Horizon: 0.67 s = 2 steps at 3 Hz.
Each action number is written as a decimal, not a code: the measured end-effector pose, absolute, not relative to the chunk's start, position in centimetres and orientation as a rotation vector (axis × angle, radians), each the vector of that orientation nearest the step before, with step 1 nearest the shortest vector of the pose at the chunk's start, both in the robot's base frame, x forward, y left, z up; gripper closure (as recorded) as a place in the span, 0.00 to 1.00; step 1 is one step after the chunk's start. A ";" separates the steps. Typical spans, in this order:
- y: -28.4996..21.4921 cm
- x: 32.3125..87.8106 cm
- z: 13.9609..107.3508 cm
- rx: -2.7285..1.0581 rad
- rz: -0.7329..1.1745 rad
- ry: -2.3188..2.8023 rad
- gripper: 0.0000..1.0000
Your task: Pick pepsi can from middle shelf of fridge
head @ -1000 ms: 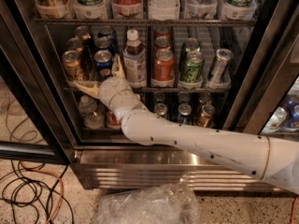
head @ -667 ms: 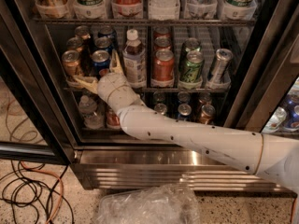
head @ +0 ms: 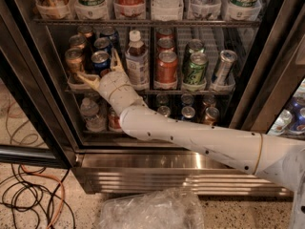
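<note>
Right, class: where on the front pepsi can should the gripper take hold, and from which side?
Probably grip the pepsi can at mid-body, from the open front of the fridge: it stands upright, hemmed by a gold-brown can and a bottle. The open gripper is at it.

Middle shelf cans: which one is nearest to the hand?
The front dark blue pepsi can, between the fingers of the open hand; the gold-brown can stands left of it.
</note>
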<state>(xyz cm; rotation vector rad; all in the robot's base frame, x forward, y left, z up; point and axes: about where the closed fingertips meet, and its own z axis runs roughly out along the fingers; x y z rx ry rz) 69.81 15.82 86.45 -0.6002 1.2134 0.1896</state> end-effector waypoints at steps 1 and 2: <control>15.1 70.1 86.6 -0.577 0.154 1.206 0.67; 14.5 70.1 86.9 -0.551 0.119 1.191 0.90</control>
